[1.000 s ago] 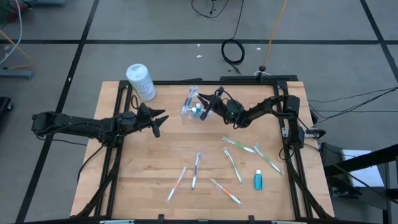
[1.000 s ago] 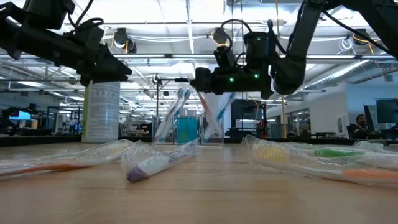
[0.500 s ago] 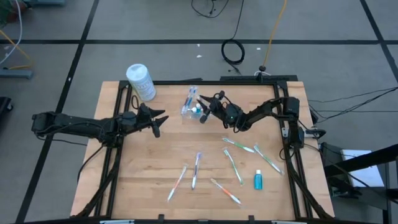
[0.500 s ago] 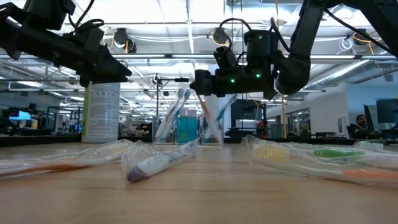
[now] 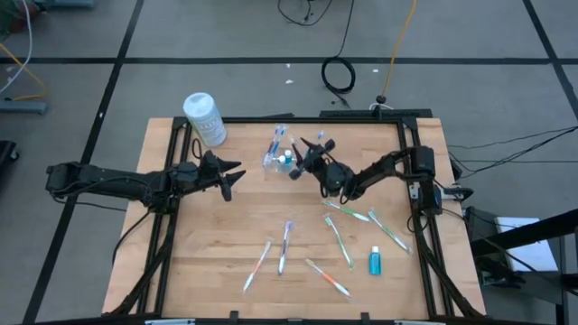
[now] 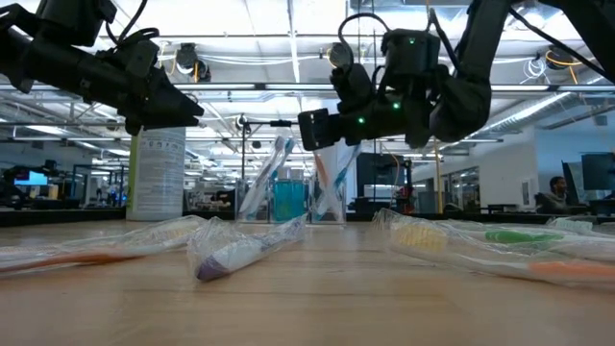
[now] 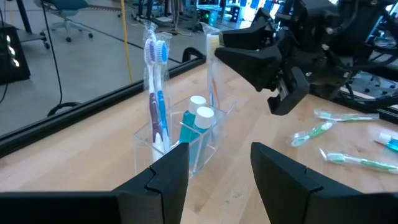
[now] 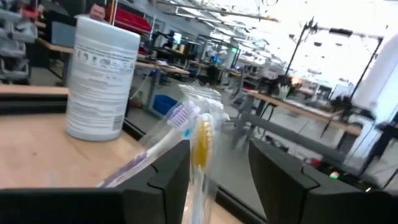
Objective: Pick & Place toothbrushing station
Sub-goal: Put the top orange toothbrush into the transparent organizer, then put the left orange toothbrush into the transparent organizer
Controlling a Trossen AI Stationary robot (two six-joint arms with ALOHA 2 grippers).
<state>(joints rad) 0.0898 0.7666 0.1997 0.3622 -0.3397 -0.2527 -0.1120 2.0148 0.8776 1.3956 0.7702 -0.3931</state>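
The clear toothbrushing station (image 5: 280,159) stood at the table's far edge, probably light, rigid and slippery; grip a wall. The right gripper (image 5: 310,151) hovered beside it, fingers apart, as were the left gripper's (image 5: 229,171).

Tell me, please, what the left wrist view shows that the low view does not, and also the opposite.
Only the left wrist view shows inside the toothbrushing station: two white-capped blue tubes and wrapped toothbrushes standing in its compartments. Only the low view shows the white canister and the left gripper from outside, hanging open above the table. Both show the station, the open right gripper close above it, and loose toothbrushes on the table.
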